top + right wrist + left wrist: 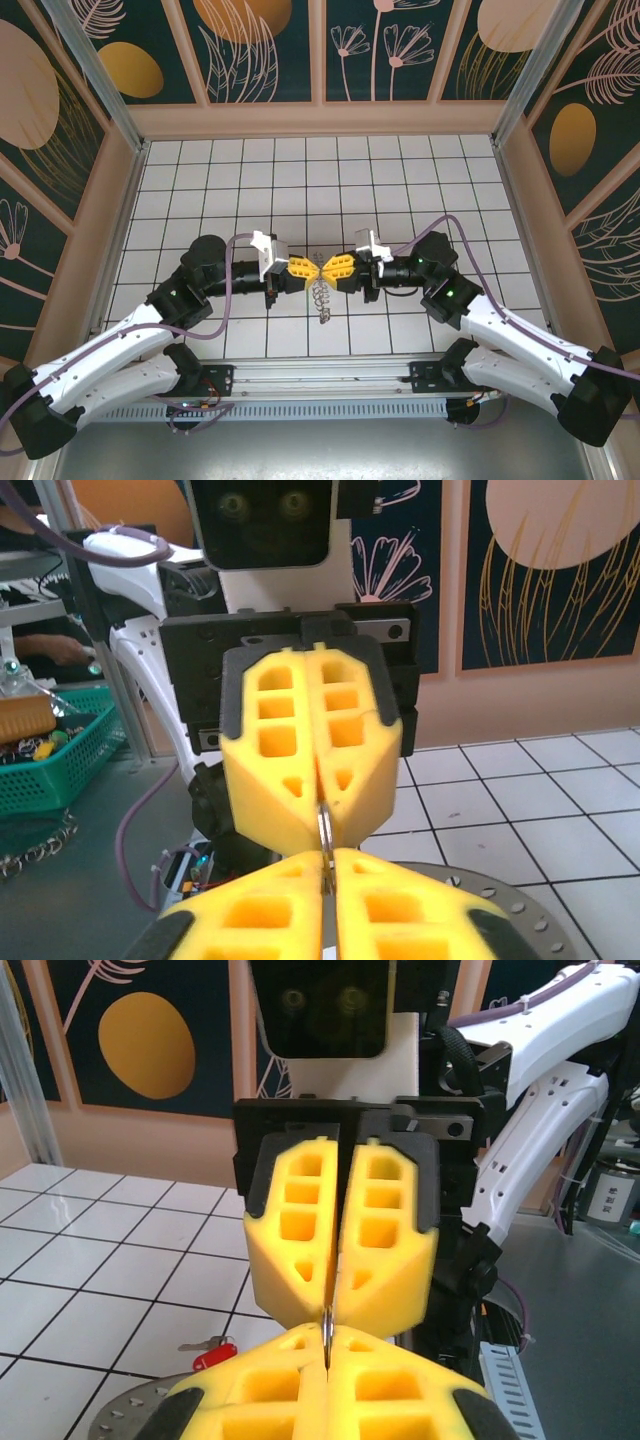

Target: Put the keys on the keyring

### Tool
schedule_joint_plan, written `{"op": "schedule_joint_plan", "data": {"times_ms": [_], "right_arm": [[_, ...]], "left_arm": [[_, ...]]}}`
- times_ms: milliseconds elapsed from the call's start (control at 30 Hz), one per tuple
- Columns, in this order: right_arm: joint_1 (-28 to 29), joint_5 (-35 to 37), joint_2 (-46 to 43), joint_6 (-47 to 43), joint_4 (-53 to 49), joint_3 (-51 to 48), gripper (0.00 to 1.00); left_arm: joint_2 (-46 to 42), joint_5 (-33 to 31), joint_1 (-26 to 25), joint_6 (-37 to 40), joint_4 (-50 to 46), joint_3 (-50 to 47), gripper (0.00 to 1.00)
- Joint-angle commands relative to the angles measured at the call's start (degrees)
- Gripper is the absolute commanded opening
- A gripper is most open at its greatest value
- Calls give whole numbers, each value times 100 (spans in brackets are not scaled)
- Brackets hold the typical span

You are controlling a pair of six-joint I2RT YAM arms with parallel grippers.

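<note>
Grey keyring [320, 298], light and limp, is dangling below our jaws; both are clenching its slippery top.

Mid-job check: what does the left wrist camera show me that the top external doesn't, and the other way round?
Left wrist: the red key lying loose on the table, and a thin metal sliver pinched where the tips meet. Top external: the keyring chain trailing from that pinch toward the near edge. Both: left gripper and right gripper shut, meeting tip to tip.
</note>
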Motion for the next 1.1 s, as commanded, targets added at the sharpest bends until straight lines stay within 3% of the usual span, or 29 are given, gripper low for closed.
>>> {"op": "schedule_joint_plan", "data": {"times_ms": [0, 200, 367, 533, 767, 867, 1033, 1067], "right_arm": [[-44, -132, 20, 21, 250, 3, 0], [-43, 252, 13, -322, -522, 361, 0], [-35, 797, 80, -746, -1512, 840, 0], [200, 1278, 361, -1155, -2319, 1347, 0], [717, 2253, 745, -1626, -3075, 1819, 0], [909, 2644, 796, -1777, -3263, 1920, 0], [920, 2220, 339, -1674, -2742, 1605, 0], [905, 2097, 173, -1583, -2553, 1456, 4]], "left_arm": [[38, 79, -43, 16, 155, 133, 0], [275, -204, -36, 333, -955, 617, 0], [518, -567, -37, 527, -1799, 962, 15], [798, -681, -37, 650, -2150, 1149, 19], [980, -686, -43, 709, -2204, 1162, 0], [1006, -708, -44, 725, -2235, 1138, 0], [865, -627, -39, 726, -2034, 1034, 0], [750, -576, -43, 698, -1892, 961, 0]]}}
